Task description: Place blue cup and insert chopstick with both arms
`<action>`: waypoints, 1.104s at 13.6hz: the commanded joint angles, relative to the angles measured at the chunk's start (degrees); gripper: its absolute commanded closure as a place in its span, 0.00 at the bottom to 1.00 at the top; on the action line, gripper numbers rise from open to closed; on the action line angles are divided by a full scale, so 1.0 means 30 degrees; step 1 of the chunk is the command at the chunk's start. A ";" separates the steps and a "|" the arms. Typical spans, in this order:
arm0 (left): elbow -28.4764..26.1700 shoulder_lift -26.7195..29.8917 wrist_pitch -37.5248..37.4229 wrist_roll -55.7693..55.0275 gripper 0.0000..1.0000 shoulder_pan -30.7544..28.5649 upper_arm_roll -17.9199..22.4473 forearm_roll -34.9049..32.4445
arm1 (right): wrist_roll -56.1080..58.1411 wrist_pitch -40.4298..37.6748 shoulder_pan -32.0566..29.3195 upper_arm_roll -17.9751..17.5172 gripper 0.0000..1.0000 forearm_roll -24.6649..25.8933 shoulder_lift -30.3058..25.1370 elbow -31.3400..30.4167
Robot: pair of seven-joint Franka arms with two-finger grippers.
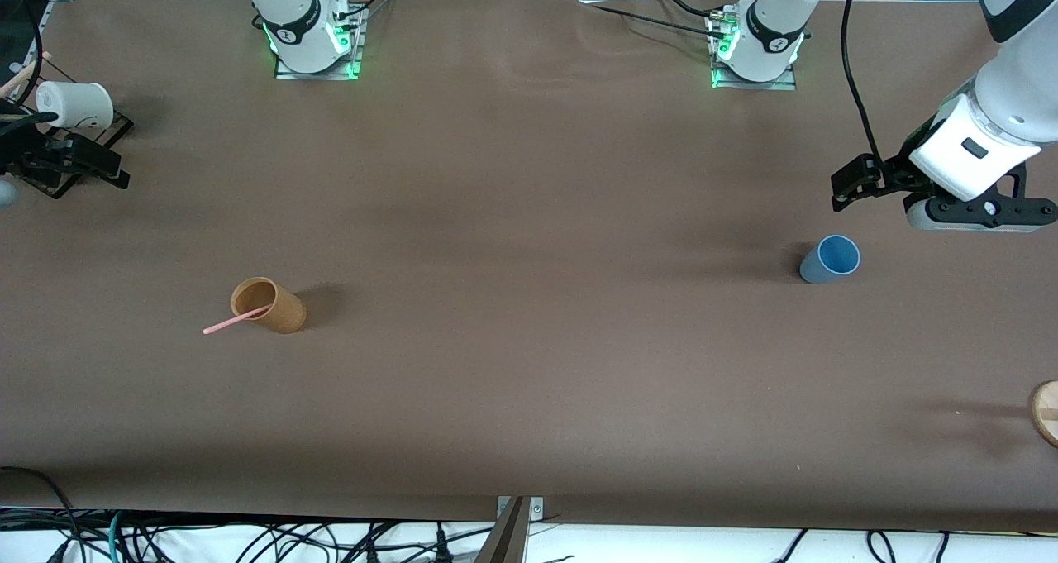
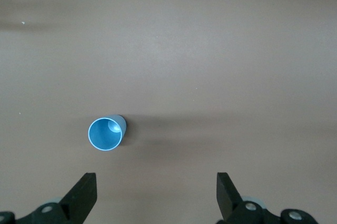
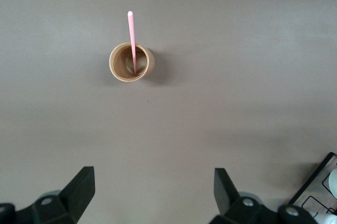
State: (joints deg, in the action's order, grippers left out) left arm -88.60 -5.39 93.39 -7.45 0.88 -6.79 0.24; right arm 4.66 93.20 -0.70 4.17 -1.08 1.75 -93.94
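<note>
The blue cup (image 1: 830, 259) stands upright on the brown table near the left arm's end; it also shows in the left wrist view (image 2: 106, 133). My left gripper (image 1: 979, 213) hangs open and empty above the table beside the cup, with its tips (image 2: 157, 192) wide apart. The pink chopstick (image 1: 235, 322) leans in an orange-brown cup (image 1: 269, 304) toward the right arm's end; both show in the right wrist view, the chopstick (image 3: 131, 34) and the cup (image 3: 131, 62). My right gripper (image 1: 25, 154) is open and empty (image 3: 152, 190) at the table's end.
A white cup (image 1: 74, 104) lies on a black wire rack (image 1: 83, 145) by the right gripper, with a wooden stick (image 1: 25, 71) beside it. A round wooden disc (image 1: 1046, 412) sits at the table's edge at the left arm's end.
</note>
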 commanded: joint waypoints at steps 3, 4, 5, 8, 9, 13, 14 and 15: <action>0.0471 -0.0165 -0.0311 0.0462 0.00 -0.0117 -0.0021 0.0390 | 0.0236 -0.0512 0.0205 0.0077 0.00 -0.0081 0.0003 0.0435; 0.0471 -0.0165 -0.0311 0.0462 0.00 -0.0117 -0.0021 0.0419 | 0.0177 -0.0540 0.0322 0.0076 0.00 0.0008 0.0003 0.0435; 0.0471 -0.0194 -0.0311 0.0462 0.00 -0.0146 -0.0021 0.0420 | 0.0119 -0.0657 0.0323 0.0076 0.00 -0.0049 -0.0026 0.0406; 0.0471 -0.0194 -0.0311 0.0462 0.00 -0.0146 -0.0021 0.0420 | 0.0233 -0.0687 0.0206 0.0251 0.00 -0.0196 0.0235 0.0376; 0.0471 -0.0194 -0.0311 0.0462 0.00 -0.0117 -0.0021 0.0420 | 0.0148 -0.0687 0.0177 0.0281 0.00 -0.0196 0.0295 0.0376; 0.0471 -0.0194 -0.0311 0.0462 0.00 -0.0263 -0.0021 0.0420 | 0.0235 -0.0510 0.0205 0.0223 0.00 -0.0021 0.0879 0.0435; 0.0471 -0.0194 -0.0311 0.0491 0.00 -0.0263 0.0008 0.0420 | 0.0264 -0.0395 0.0206 0.0223 0.00 -0.0050 0.0911 0.0435; 0.0471 -0.0194 -0.0311 0.0491 0.00 -0.0263 0.0037 0.0420 | 0.0206 -0.0365 0.0177 0.0223 0.00 -0.0253 0.0911 0.0435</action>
State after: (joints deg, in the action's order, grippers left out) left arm -88.60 -5.53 93.39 -7.45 0.52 -6.78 0.24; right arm 4.69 92.40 -0.11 4.87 -1.08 3.84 -93.82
